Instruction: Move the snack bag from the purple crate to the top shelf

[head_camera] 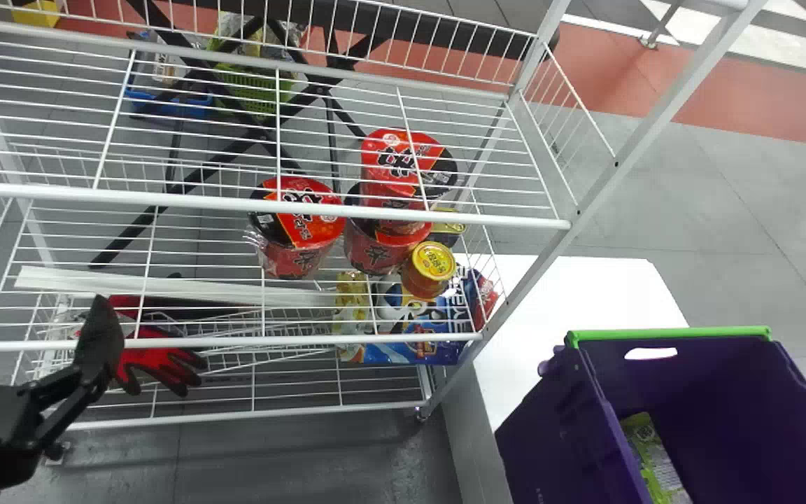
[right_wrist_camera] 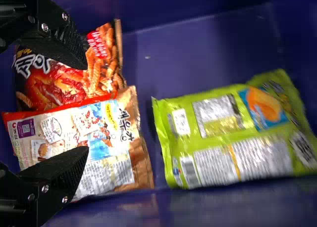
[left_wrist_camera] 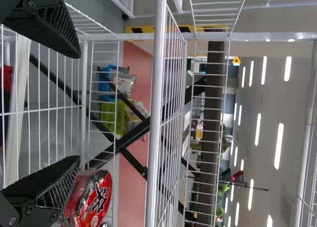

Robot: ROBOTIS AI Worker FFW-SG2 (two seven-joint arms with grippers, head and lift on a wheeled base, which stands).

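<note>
Right wrist view: inside the purple crate (head_camera: 550,434), three snack bags are seen lying flat, one green (right_wrist_camera: 223,138), one white-and-red (right_wrist_camera: 119,133) and one dark red (right_wrist_camera: 54,86). Part of the dark red bag is overlapped by the white-and-red one; the green bag lies just beside them. Which bag is meant cannot be told for certain, but the overlapping pair is faced by the right gripper (right_wrist_camera: 81,108), whose jaws are spread wide with nothing held. The left gripper (left_wrist_camera: 78,107), also wide and empty, is placed in front of the wire rack at its left side.

The step in hand is judged to be the grasp. The gap should be centred on one bag only, since both might be pinched together where they overlap. The fingers are best lowered along the bag's sides and closed gently, so that the film is gathered without the contents being crushed. A straight lift should then be made, clear of the green rim (head_camera: 669,334), before the bag is carried leftward to the upper wire shelf (head_camera: 165,199), taken to be the top one, and released above its front rail.
</note>
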